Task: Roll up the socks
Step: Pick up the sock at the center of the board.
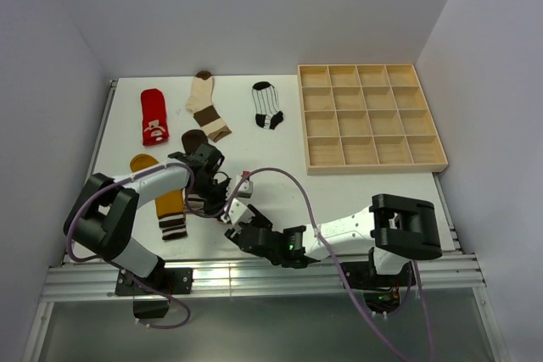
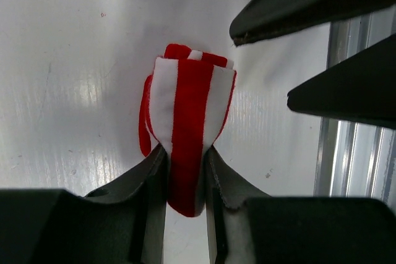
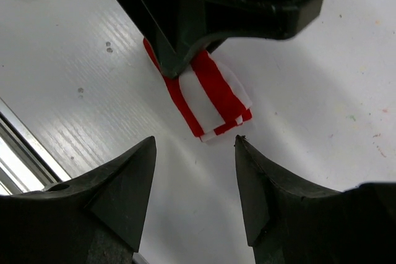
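We are observing the left arm reaching from its base at the near left corner up and rightward over the worktop [image 1: 280, 154], with the left gripper [image 2: 185, 156] pointing down at the surface. The right arm is stretching low from the near right corner leftward, placing the right gripper [image 3: 195, 140] just beside the left one. The left jaws are clamping the red-and-white striped sock [image 2: 185, 103], which is sitting on the worktop near its front edge. The right jaws are standing apart and grasping nothing, with the sock lying just ahead of their tips. The sock is presenting as a short folded bundle with broad lengthwise bands. The left wrist view is showing the fabric pinched between the jaws and bulging beyond them. The right wrist view is showing what the former is hiding: the layered free end resting on the surface. The overhead view is showing the mustard sock [image 1: 167, 203] and dark brown sock [image 1: 193, 138] beside the left arm. Farther back it is showing the red patterned sock [image 1: 153, 116], the cream-and-brown sock [image 1: 208, 106], the white black-striped sock [image 1: 268, 105] and a wooden compartment tray [image 1: 373, 167].
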